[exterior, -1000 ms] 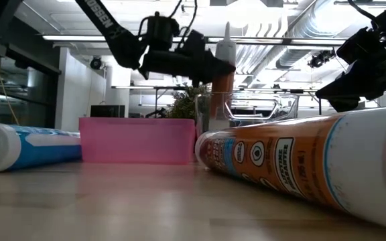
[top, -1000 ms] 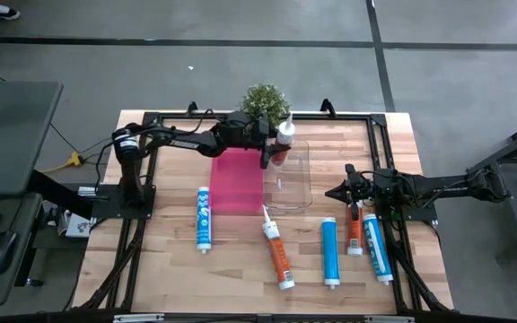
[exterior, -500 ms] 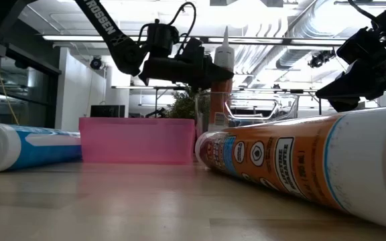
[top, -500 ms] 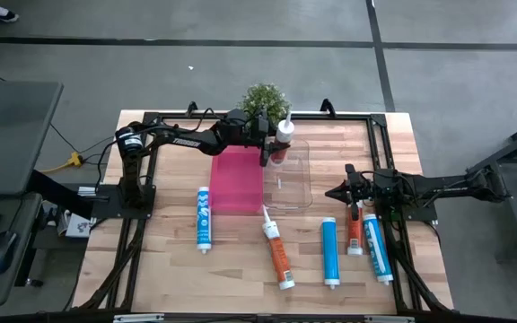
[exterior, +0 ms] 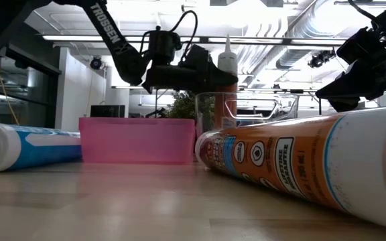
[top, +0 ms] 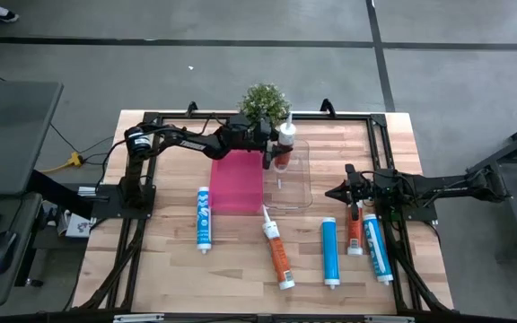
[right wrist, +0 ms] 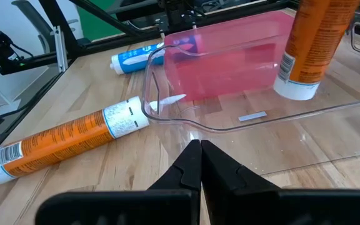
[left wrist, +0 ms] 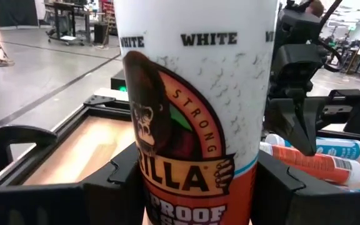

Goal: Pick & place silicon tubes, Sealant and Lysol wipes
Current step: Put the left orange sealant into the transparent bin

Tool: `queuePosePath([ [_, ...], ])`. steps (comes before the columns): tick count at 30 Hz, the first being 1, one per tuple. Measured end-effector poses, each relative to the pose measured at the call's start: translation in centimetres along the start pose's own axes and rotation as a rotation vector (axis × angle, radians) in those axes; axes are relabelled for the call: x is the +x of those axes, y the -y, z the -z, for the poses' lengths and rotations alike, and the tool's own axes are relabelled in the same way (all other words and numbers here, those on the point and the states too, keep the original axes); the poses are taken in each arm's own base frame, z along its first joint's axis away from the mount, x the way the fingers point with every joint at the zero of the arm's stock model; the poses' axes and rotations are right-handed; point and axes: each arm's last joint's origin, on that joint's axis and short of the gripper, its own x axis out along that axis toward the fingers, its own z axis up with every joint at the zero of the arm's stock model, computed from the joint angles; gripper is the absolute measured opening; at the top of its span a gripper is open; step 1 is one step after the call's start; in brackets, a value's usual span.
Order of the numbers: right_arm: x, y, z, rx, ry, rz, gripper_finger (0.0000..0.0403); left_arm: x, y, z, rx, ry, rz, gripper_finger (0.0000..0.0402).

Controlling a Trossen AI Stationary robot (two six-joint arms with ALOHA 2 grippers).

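From above, the left gripper (top: 275,148) sits at the far end of the clear bin (top: 302,193), its fingers clamped on an orange-and-white sealant tube (top: 283,144) held upright, nozzle up. The low view adds that the tube's base hangs above the bin's floor rather than standing on it, and the right wrist view shows the same: the tube's white bottom end floats just over the clear plastic. Only the left wrist view makes the label readable: "WHITE" printed twice near the top, a gorilla face, the word "STRONG" and the letters "ILLA" and "PROOF" lower down.

The clear bin holds nothing else that can be seen. The pink bin (top: 237,180) touches its side, and its contents cannot be made out.

The right gripper (top: 346,193) hangs above the table near the clear bin, its fingers pressed together and holding nothing.

Loose on the wooden table (top: 173,260): a blue tube (top: 203,218) beside the pink bin, an orange tube (top: 277,248) whose nozzle points at the clear bin, another blue tube (top: 330,252), and an orange and blue pair (top: 367,239) under the right arm
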Motion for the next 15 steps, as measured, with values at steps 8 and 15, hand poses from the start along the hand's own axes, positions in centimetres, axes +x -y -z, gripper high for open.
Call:
queuePosePath([
  [8,0.0,0.0,0.0,0.0,0.0,-0.001,0.0001,0.5,0.2,1.8,-0.017,-0.023,0.004,0.0184],
  [15,0.0,0.0,0.0,0.0,0.0,0.0,0.0001,0.7,0.4,1.8,-0.013,-0.015,-0.026,0.0184],
])
